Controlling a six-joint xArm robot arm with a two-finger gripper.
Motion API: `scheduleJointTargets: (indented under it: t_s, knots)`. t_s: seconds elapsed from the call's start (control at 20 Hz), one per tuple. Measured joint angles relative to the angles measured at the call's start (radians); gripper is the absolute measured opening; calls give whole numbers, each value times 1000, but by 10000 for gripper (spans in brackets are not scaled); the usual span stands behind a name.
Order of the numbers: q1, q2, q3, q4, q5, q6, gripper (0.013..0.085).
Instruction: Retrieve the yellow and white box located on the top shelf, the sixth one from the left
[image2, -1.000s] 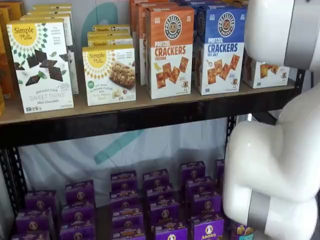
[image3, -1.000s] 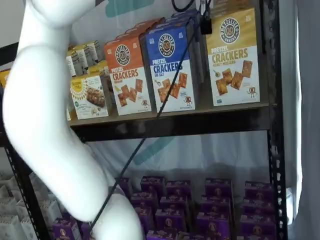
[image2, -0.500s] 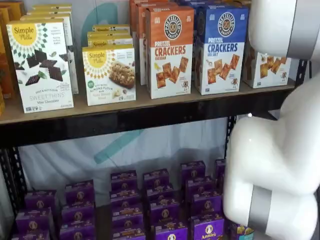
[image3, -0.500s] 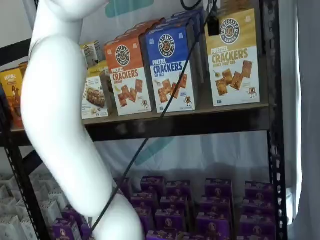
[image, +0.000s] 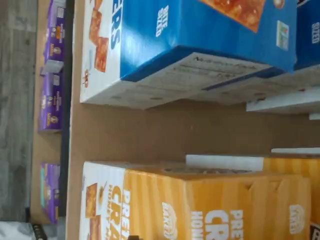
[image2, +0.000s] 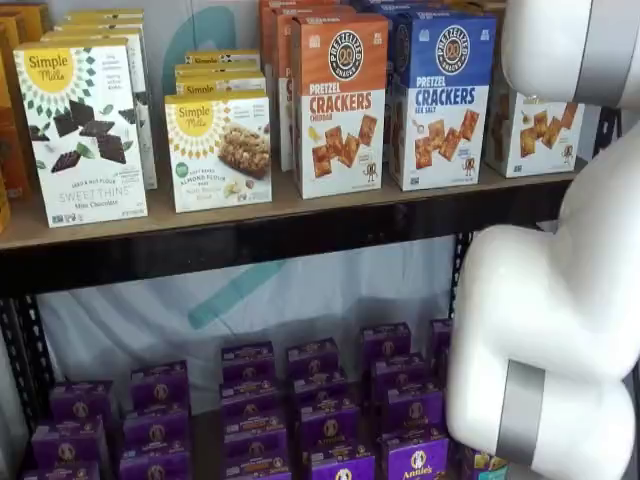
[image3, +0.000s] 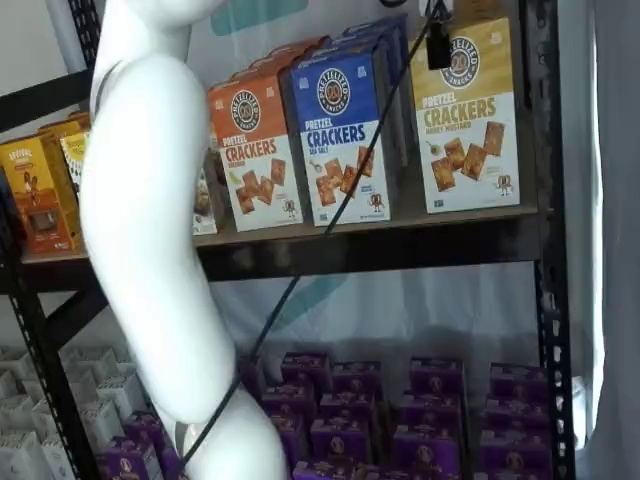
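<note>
The yellow and white pretzel crackers box (image3: 465, 120) stands upright at the right end of the top shelf, next to a blue and white crackers box (image3: 345, 135). In a shelf view the arm's white body hides much of the yellow box (image2: 535, 135). The wrist view shows it from above (image: 200, 210), with the blue box (image: 200, 40) across a gap of bare shelf board. Only a black piece of the gripper (image3: 437, 45) shows, hanging from the top edge with a cable beside it, in front of the yellow box's upper left corner. No gap between fingers can be made out.
An orange crackers box (image2: 340, 105), Simple Mills boxes (image2: 218, 150) and other boxes fill the top shelf (image2: 250, 235). Purple boxes (image2: 320, 400) fill the lower shelf. The white arm (image3: 150, 250) stands in front of the shelves. A black upright (image3: 545, 200) borders the yellow box.
The arm has shifted right in both shelf views. The black piece with the cable has moved right and slightly up, onto the yellow box's corner. More of the yellow box shows behind the arm.
</note>
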Motion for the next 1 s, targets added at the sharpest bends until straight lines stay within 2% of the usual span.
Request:
scheduleJointTargets:
  t_s: [0.4,0.75,1.0]
  knots:
    - [26,50,-75,-56,76,29,850]
    - [41,110,-183,-91,199,59,850]
    - [61,126,-217,-142,237,65,850]
